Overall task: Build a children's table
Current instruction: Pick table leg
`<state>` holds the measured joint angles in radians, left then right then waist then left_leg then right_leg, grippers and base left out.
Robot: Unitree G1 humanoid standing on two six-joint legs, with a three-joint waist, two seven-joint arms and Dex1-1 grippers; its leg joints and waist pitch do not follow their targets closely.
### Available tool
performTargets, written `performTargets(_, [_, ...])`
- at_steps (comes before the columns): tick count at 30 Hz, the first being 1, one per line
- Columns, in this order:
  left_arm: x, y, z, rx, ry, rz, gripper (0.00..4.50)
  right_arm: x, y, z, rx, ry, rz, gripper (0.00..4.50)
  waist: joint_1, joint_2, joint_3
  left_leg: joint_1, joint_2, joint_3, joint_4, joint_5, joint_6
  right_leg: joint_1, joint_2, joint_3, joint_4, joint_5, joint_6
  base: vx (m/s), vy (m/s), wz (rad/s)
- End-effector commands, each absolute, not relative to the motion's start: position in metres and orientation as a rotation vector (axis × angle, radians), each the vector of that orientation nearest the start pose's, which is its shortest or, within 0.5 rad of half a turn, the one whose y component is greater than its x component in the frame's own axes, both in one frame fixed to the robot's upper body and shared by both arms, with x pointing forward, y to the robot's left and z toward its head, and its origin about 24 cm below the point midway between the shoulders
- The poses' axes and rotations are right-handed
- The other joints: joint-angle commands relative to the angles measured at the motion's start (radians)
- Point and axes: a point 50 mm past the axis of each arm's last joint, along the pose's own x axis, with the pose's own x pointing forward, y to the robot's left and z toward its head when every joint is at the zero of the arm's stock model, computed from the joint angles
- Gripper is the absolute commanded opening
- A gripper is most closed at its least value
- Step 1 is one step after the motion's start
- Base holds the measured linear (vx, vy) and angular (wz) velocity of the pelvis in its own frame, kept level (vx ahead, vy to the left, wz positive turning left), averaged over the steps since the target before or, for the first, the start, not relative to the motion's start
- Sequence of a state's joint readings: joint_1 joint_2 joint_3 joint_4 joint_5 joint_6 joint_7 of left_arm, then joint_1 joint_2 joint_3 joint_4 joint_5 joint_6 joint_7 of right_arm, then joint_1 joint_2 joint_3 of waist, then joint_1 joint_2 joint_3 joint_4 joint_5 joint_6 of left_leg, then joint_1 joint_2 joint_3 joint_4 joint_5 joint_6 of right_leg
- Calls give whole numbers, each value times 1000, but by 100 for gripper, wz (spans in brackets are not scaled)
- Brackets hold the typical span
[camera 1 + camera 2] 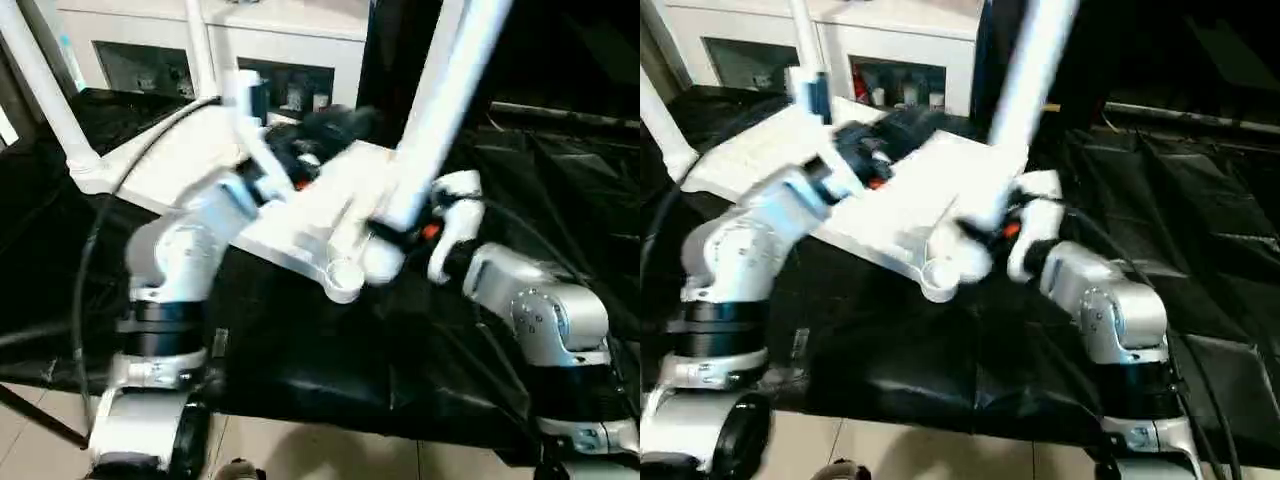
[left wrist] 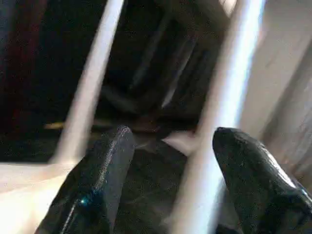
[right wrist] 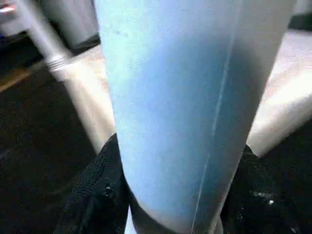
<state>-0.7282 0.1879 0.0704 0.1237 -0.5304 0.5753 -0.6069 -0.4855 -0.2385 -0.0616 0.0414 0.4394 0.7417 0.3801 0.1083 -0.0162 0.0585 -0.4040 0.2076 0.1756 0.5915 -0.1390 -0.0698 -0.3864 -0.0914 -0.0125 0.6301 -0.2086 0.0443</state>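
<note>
- Three legs rise from the table top (image 1: 200, 160) on the black-draped counter (image 1: 970, 370): far-left leg (image 1: 40, 80), rear leg (image 1: 200, 45), near-right leg (image 1: 440, 110); the near socket (image 1: 343, 278) sits empty.
- Left claw (image 2: 170, 161) gapes empty, pads clear.
- Right claw (image 3: 170, 195), up close, clamps a loose fourth leg.

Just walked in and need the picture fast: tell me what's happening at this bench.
A two-armed robot is assembling a children's table. The white table top lies upside down on a black-covered bench, with legs already standing up from its far corners. The right gripper is clamped on another leg at its base, near the closest corner socket. The left gripper has its fingers apart, with nothing between them.
</note>
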Motion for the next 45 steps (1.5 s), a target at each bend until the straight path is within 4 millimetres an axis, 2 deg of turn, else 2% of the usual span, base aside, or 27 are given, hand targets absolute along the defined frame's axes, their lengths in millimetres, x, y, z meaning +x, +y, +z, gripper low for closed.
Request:
performTargets(1, [343, 100, 167, 0, 21, -921, 311, 329, -156, 121, 157, 230, 459, 191, -6, -7, -80, 31, -1, 8, -64, -148, -52, 31, -15, 11, -70, -78, -126, 0, 0, 0])
performTargets(2, [343, 102, 143, 311, 108, -960, 311, 328, -160, 119, 124, 237, 441, 191, -5, -8, -80, 33, 0, 6, -66, -155, -55, 30, -16, 11, -78, -106, -100, 0, 0, 0])
performTargets(3, [343, 102, 142, 324, 113, -961, 311, 328, -160, 118, 124, 237, 441, 191, -3, -5, -80, 34, 2, 4, -67, -166, -59, 27, -16, 12, -79, -133, -69, 0, 0, 0])
performTargets(4, [343, 102, 142, 324, 113, -961, 311, 328, -160, 118, 124, 237, 441, 191, -7, -5, -79, 33, 1, 5, -67, -164, -68, 27, -16, 13, -73, -119, -71, 0, 0, 0])
performTargets(6, [343, 102, 142, 324, 113, -961, 311, 328, -160, 118, 124, 237, 441, 191, -8, -1, -85, 34, 2, 6, -64, -127, -79, 30, -17, 10, -59, -15, -126, 0, 0, 0])
performTargets(8, [343, 102, 142, 324, 113, -961, 311, 328, -160, 118, 124, 237, 441, 191, -7, -4, -84, 31, 1, 8, -62, -118, -68, 32, -17, 9, -55, 31, -166, 0, 0, 0])
performTargets(10, [343, 102, 142, 324, 113, -961, 311, 328, -160, 118, 124, 237, 441, 191, -8, -6, -83, 30, 0, 9, -62, -126, -58, 34, -18, 10, -56, 28, -182, 0, 0, 0])
performTargets(11, [343, 104, 132, 444, 148, -989, 311, 328, -161, 118, 125, 240, 440, 191, -9, -6, -80, 29, -1, 9, -63, -143, -53, 34, -20, 10, -62, -6, -180, 0, 0, 0])
performTargets(12, [347, 109, 110, 615, 247, -1014, 311, 327, -163, 119, 131, 237, 433, 191, -8, 15, -81, 32, 0, 6, -63, -156, -57, 31, -21, 11, -61, -25, -172, 0, 0, 0])
performTargets(13, [350, 114, 96, 718, 321, -1029, 311, 326, -164, 119, 136, 234, 428, 191, -13, 5, -78, 34, -3, 8, -64, -187, -60, 29, -17, 13, -73, -79, -139, 0, 0, 0])
performTargets(15, [353, 121, 76, 820, 422, -1033, 311, 326, -166, 119, 139, 228, 418, 191, -17, 0, -77, 31, -6, 4, -70, -213, -75, 32, -19, 15, -79, -135, -109, 0, 0, 0])
performTargets(16, [353, 122, 73, 836, 439, -1039, 311, 326, -166, 119, 138, 227, 417, 191, -19, 8, -81, 34, -3, 3, -69, -214, -87, 31, -22, 15, -75, -131, -110, 0, 0, 0])
performTargets(18, [353, 124, 69, 847, 470, -1050, 311, 326, -166, 119, 136, 223, 412, 191, -21, 7, -83, 34, 0, 2, -68, -202, -89, 31, -22, 13, -68, -79, -143, 0, 0, 0])
performTargets(19, [353, 125, 66, 855, 482, -1052, 311, 326, -166, 119, 133, 220, 410, 191, -20, 6, -84, 33, 1, 4, -67, -188, -78, 31, -22, 12, -64, -28, -178, 0, 0, 0])
performTargets(23, [357, 125, 61, 887, 492, -1057, 311, 326, -166, 119, 124, 214, 407, 191, -19, 8, -85, 34, 1, 4, -65, -191, -62, 35, -24, 12, -63, -12, -204, 0, 0, 0])
performTargets(29, [362, 123, 60, 882, 491, -1076, 311, 326, -168, 121, 119, 206, 408, 191, -17, 6, -84, 35, 2, 5, -65, -199, -53, 36, -26, 13, -64, -12, -220, 0, 0, 0])
performTargets(30, [362, 122, 61, 866, 496, -1087, 284, 327, -168, 121, 116, 204, 410, 191, -17, 7, -84, 36, 2, 5, -65, -199, -50, 35, -26, 12, -64, -9, -227, 0, 0, 0])
performTargets(33, [360, 120, 62, 827, 515, -1140, 277, 328, -170, 122, 108, 201, 410, 191, -15, 6, -84, 36, 3, 5, -64, -192, -44, 36, -28, 12, -63, 2, -237, 0, 0, 0])
performTargets(37, [352, 120, 61, 803, 578, -1278, 235, 330, -171, 123, 100, 195, 411, 191, -16, 5, -83, 35, 2, 7, -64, -184, -34, 37, -28, 12, -63, 8, -249, 0, 0, 0])
performTargets(40, [345, 119, 61, 788, 616, -1366, 227, 330, -171, 123, 92, 193, 412, 191, -16, 4, -82, 35, 4, 7, -65, -185, -31, 37, -30, 12, -61, 5, -252, 0, 0, 0])
performTargets(41, [344, 118, 61, 785, 619, -1381, 200, 330, -171, 123, 87, 193, 413, 191, -16, 7, -82, 36, 6, 7, -65, -188, -30, 36, -30, 12, -60, 6, -255, 0, 0, 0])
performTargets(44, [339, 121, 59, 808, 654, -1412, 191, 330, -169, 121, 73, 194, 419, 191, -17, 6, -80, 37, 6, 8, -67, -205, -30, 34, -29, 12, -63, -17, -254, 0, 0, 0])
performTargets(45, [339, 121, 59, 808, 654, -1412, 191, 330, -169, 121, 73, 194, 419, 191, -15, 9, -81, 38, 7, 7, -67, -209, -33, 34, -31, 12, -64, -26, -254, 0, 0, 0])
